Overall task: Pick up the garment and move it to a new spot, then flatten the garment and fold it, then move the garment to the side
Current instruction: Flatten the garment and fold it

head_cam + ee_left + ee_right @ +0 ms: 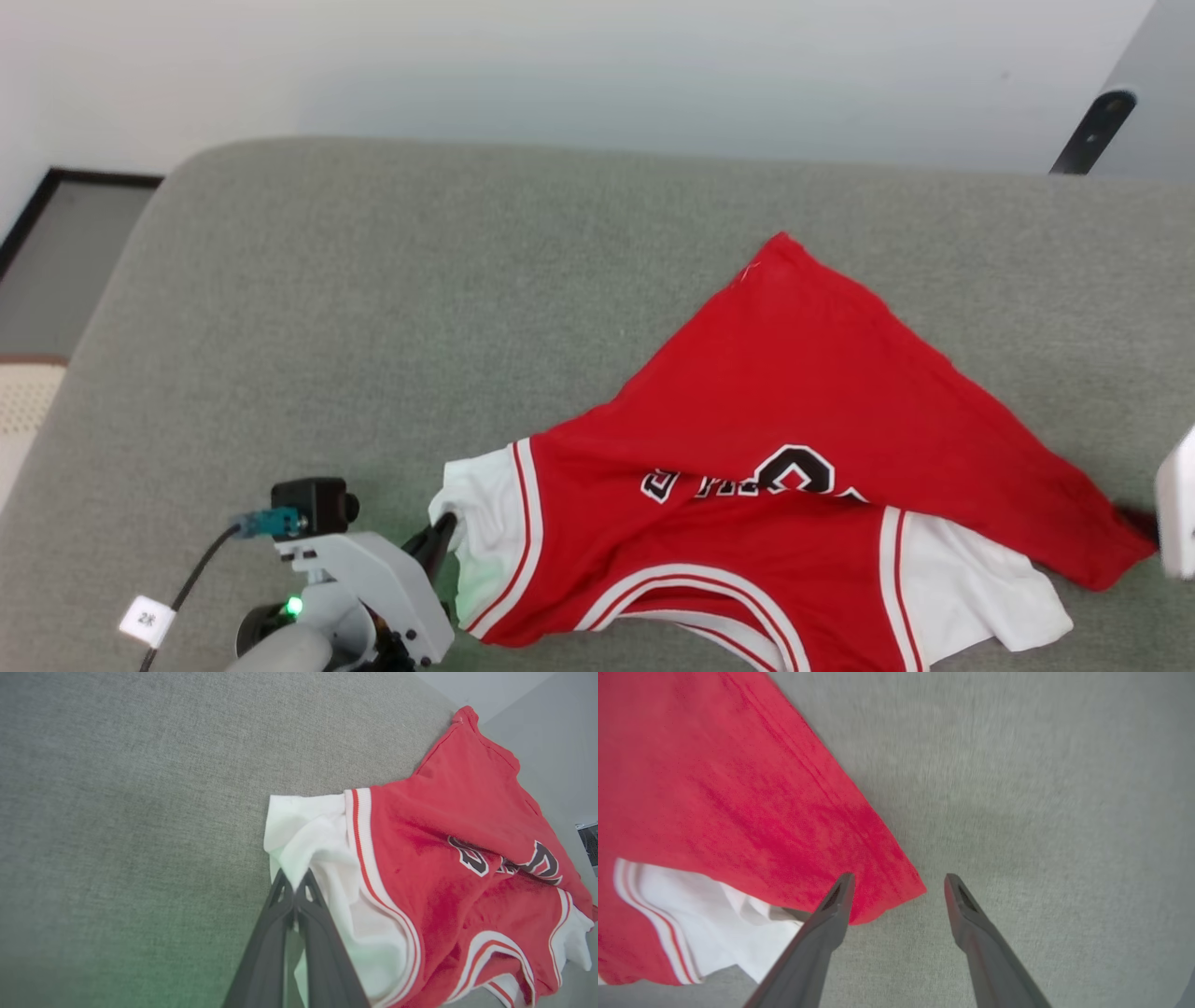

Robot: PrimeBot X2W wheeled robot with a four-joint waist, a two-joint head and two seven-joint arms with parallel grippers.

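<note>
wrist views show left hand [294, 882] pinching garment [467, 858], right hand [899, 882] spread.

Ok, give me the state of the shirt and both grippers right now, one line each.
garment: lying rumpled on the grey cushion, folded over itself, lettering partly hidden.
left gripper: shut, pinching the garment's white sleeve.
right gripper: open, astride a red corner of the garment, not gripping it.

The garment [794, 411] runs off the head view's bottom edge, and a red fold covers most of its black lettering [738, 485] (only fragments show).
</note>
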